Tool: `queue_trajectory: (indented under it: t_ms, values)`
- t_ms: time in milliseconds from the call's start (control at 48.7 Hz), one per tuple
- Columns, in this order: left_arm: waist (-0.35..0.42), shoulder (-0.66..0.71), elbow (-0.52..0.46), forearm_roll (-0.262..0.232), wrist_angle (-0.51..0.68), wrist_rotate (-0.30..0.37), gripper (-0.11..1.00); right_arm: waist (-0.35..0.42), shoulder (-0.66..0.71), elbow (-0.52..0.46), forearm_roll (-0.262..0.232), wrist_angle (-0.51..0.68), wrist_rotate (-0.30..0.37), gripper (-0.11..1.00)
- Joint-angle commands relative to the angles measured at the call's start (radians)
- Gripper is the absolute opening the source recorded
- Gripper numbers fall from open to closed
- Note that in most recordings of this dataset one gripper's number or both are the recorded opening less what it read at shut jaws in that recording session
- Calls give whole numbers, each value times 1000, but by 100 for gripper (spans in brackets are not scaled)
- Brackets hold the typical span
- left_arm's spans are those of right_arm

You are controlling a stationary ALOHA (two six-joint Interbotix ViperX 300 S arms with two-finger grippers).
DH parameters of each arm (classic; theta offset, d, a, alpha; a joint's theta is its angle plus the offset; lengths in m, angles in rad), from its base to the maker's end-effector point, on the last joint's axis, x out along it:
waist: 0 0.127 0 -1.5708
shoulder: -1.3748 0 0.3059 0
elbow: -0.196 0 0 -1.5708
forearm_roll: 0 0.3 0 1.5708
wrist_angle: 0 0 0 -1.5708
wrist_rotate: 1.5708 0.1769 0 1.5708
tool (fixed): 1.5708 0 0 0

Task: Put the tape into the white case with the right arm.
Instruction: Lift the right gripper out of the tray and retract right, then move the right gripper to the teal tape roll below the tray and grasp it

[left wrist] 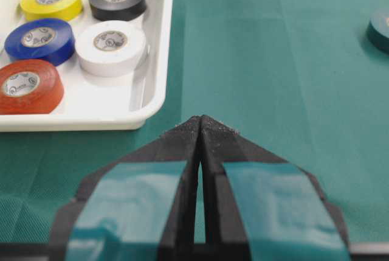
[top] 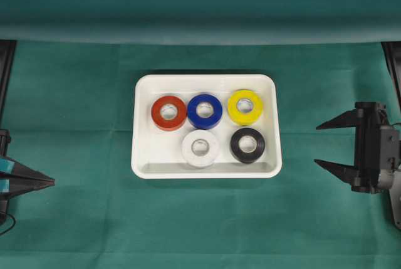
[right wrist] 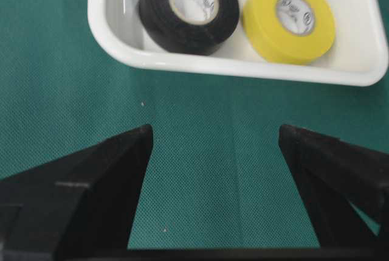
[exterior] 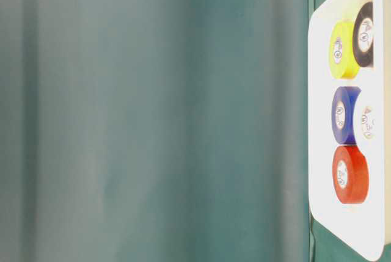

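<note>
The white case [top: 143, 125] lies in the middle of the green cloth and holds several tape rolls: red [top: 156, 113], blue [top: 216, 112], yellow [top: 257, 107], white [top: 188, 148] and black [top: 259, 145]. My right gripper [top: 317, 145] stands open to the right of the case, its pointed fingers aimed at it and nothing between them. In the right wrist view the gripper [right wrist: 214, 130] has only cloth between its fingers, with the black roll [right wrist: 158, 14] and the yellow roll [right wrist: 261, 24] beyond. My left gripper [top: 52, 183] is shut at the left edge, empty [left wrist: 200, 118].
Green cloth covers the table around the case [left wrist: 159, 84]. A folded cloth ridge [top: 200, 31] runs along the back. The table-level view shows the case [exterior: 317, 121] at its right edge. A dark round shape [left wrist: 380, 30] sits at the far right of the left wrist view.
</note>
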Motion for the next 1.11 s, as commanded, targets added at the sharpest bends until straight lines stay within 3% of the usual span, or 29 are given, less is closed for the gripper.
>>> queue_trajectory:
  t_ms: [0, 103, 636, 842, 1088]
  values:
    - [2, 8, -11, 0, -5, 2, 0, 20, -2, -11, 3, -6, 11, 63]
    - [2, 8, -11, 0, -5, 2, 0, 64, -2, -11, 3, -6, 31, 63]
    - [2, 8, -11, 0, -6, 0, 0, 440, -5, 23, 5, 0, 130, 63]
    - [2, 9, -11, 0, -5, 2, 0, 497, -3, 23, 9, 17, 167, 62]
    - [2, 8, -11, -2, -5, 2, 0, 503, 12, 3, 9, 32, 167, 62]
